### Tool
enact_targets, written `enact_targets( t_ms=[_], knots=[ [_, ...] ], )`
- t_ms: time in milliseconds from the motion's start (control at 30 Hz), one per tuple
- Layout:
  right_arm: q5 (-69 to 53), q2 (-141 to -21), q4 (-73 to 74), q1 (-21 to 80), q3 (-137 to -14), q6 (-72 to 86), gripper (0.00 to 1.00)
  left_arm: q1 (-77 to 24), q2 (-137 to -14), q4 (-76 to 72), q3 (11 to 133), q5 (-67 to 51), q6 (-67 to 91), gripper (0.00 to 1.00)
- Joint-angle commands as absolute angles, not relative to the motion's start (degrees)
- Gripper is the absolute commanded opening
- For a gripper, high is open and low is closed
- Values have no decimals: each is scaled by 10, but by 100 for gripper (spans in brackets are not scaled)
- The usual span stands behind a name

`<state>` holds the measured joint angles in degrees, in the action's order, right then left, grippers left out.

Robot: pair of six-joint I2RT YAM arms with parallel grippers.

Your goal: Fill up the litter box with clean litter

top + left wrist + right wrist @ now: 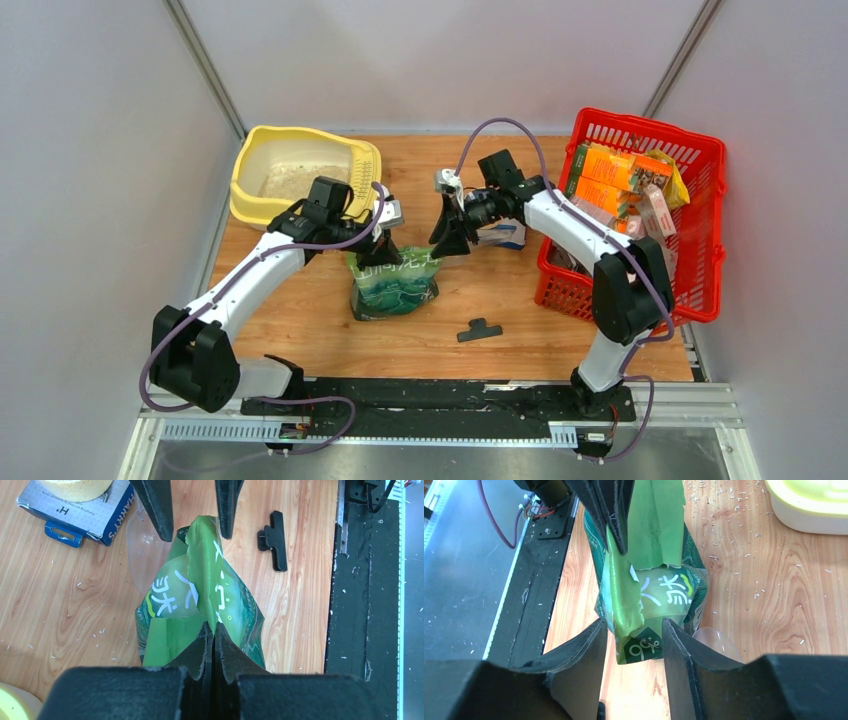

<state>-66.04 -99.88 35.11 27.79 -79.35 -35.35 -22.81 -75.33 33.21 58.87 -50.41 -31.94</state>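
Observation:
The pale yellow litter box (255,150) stands at the back left with a thin layer of beige litter (292,181) inside; its corner also shows in the right wrist view (809,510). The green litter pouch (393,285) stands upright mid-table. My left gripper (383,250) is shut on the pouch's top flap (200,555), as the left wrist view shows (214,632). My right gripper (450,243) is open. In the right wrist view (631,640) its fingers flank the pouch's (649,590) other top corner without pinching it.
A red basket (700,170) with orange cartons (610,170) stands at the right. A black clip (480,329) lies in front of the pouch. A blue box (75,510) and a clear plastic piece (142,555) lie behind it. Loose granules dot the wood.

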Motion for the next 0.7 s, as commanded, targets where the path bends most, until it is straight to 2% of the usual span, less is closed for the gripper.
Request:
enact_targets(
  t_ms=[0,167,267,367,400,433,467,567,667],
  knots=[
    [-657,-963,386,287,-790,-437,48,-225,-736,346,587,-519,-302,0],
    [-643,-955,358,294,-774,-430,47,-218,-744,331,589,-527,-270,0],
    [-619,-936,296,297,-744,-393,41,-215,-747,324,589,-530,-259,0],
    [-594,-919,217,301,-709,-340,17,-215,-746,323,588,-531,-261,2],
    [-590,-917,202,300,-704,-324,6,-216,-746,321,587,-531,-263,7],
    [-588,-916,181,300,-701,-312,4,-216,-746,318,586,-532,-263,12],
    [-587,-918,176,300,-701,-296,1,-218,-747,314,586,-531,-263,21],
    [-591,-922,170,300,-707,-284,0,-227,-751,274,587,-519,-254,35],
    [-591,-923,178,300,-709,-284,0,-241,-753,237,591,-499,-252,41]
  ],
)
